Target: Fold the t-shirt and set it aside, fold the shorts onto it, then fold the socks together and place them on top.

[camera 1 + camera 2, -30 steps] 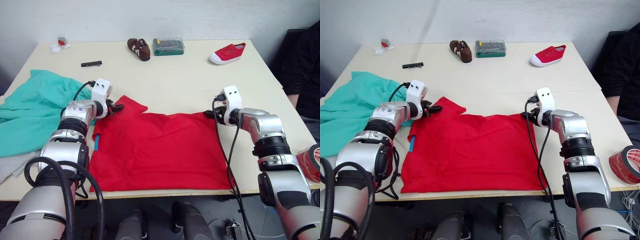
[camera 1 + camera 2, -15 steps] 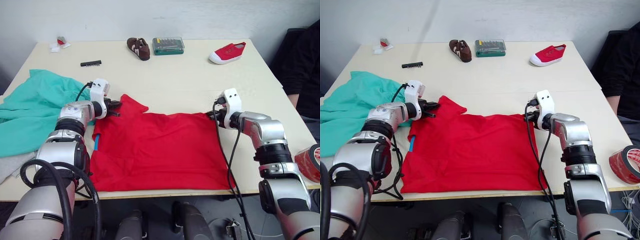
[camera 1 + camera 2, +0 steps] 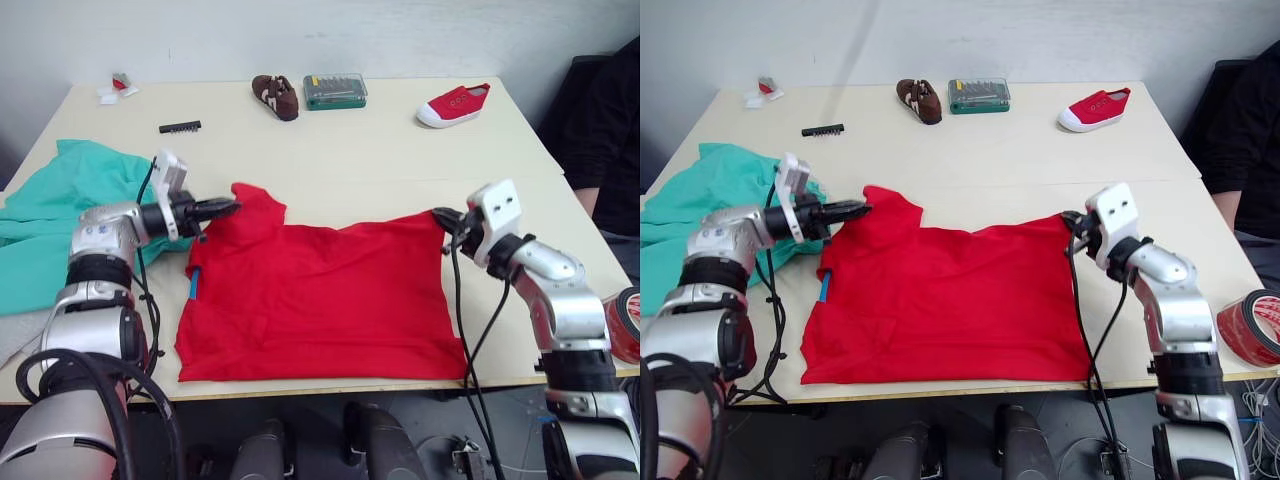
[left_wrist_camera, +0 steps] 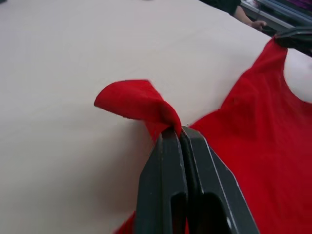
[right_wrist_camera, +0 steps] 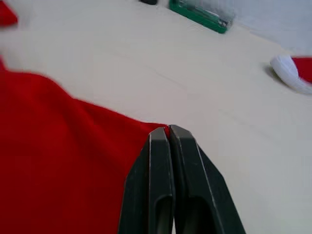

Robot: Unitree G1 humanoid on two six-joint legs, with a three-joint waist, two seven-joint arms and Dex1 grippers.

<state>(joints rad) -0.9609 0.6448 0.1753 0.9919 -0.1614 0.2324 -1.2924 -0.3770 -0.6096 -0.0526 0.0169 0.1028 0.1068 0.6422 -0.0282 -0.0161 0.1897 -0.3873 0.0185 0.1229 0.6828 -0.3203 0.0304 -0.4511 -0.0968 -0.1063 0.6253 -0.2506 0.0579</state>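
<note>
Each tool, left tool (image 3: 228, 207) and right tool (image 3: 441, 215), is clamped on a far corner of the t-shirt (image 3: 320, 300), likely to lift that edge off the surface (image 3: 350, 150) for a fold.

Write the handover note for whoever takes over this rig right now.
Left gripper: shut on the t-shirt at its far left sleeve corner.
Right gripper: shut on the t-shirt's far right corner.
The t-shirt lies spread on the table with its far edge held up, not yet folded.
The shorts lie in a heap at the table's left edge, the socks just nearer than them.
Done: both far corners gripped.
Left: fold the t-shirt, set it aside, then the shorts, then the socks on top.
</note>
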